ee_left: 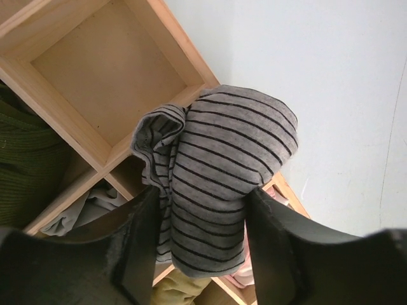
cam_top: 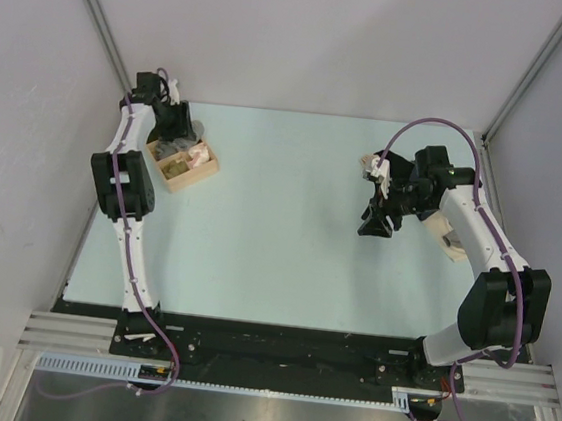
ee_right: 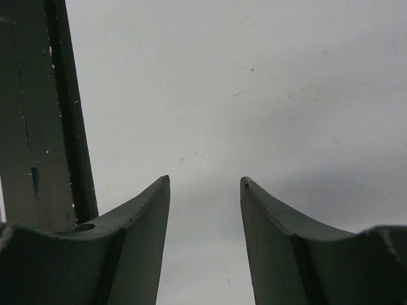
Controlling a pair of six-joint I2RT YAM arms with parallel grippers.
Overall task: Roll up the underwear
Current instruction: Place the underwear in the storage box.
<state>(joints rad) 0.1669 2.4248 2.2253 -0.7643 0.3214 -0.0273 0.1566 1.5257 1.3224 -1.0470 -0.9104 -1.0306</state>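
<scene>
The left fingers are closed on the underwear and hold it bunched just above the wooden box at the far left of the tabletop. The right fingers stand apart, nothing between them.

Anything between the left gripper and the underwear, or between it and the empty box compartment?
Nothing visible. The left gripper is shut on the underwear, a finger on each side. The bundle hangs over the wooden box, by a divider; the empty compartment beside it is uncovered, nothing between.
</scene>
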